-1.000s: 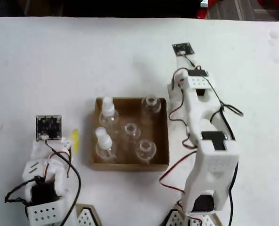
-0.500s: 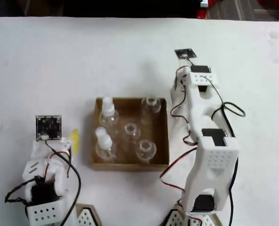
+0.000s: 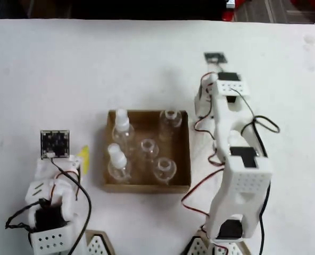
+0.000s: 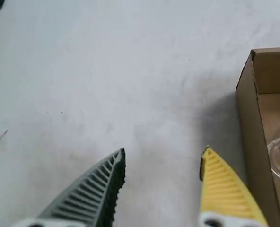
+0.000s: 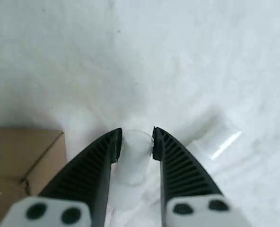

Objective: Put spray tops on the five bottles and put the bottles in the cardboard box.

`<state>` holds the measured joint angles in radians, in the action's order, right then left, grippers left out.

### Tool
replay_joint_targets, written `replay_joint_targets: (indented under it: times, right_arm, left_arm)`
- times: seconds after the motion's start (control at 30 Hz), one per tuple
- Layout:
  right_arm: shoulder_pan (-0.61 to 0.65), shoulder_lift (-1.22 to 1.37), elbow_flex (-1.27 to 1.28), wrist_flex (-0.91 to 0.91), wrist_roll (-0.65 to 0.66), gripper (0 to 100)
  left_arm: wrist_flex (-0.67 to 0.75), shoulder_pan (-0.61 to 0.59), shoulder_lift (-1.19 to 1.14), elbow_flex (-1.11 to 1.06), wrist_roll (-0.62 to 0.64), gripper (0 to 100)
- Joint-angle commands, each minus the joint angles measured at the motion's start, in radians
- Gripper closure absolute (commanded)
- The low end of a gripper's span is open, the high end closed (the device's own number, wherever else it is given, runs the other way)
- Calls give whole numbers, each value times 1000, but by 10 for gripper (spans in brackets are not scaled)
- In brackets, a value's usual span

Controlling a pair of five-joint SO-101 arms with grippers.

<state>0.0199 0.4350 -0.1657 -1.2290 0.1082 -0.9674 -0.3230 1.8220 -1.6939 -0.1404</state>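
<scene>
High view, right arm: shifted slightly toward the upper right of the frame over the last second; wrist now above and right of the cardboard box, outside its rim.
Right wrist view, right pincer: closed to a narrow gap on a pale spray top, gripped on both flanks over bare table; box corner at lower left of that frame.
Loose part: clear cap-like piece lying on the table just beside the held top; kind not determinable.
Left pincer: wide open, nothing between the fingers; arm parked at lower left of the high view, unmoved.
Bottles: all five upright inside the box, centre of the high view, positions unchanged; capped bottles forming the left column, two in number; open bottles three in number, necks bare.
Meaning for task: top apparently secured; three fittings outstanding; boxing already done. Next requirement, by judgement: carry over an open neck and a square descent. Risk: tipping a light bottle.
</scene>
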Motion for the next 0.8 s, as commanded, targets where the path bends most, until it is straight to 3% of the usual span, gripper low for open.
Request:
replay_joint_targets:
  times: [0.0, 0.3, 0.47, 0.63, 0.77]
  right_arm:
    - [-44, -189, -32, -35, -9, 967]
    - [-81, -687, -21, -153, -18, 967]
    - [-79, -872, 104, -157, -11, 967]
    - [-73, -1030, 301, -41, -11, 974]
    - [-73, -1181, 493, 151, -11, 981]
  left_arm:
    - [-5, -8, 8, 2, -12, 758]
    - [-5, -8, 8, 2, -12, 758]
    - [-5, -8, 8, 2, -12, 758]
    - [-5, -8, 8, 2, -12, 758]
    - [-5, -8, 8, 2, -12, 758]
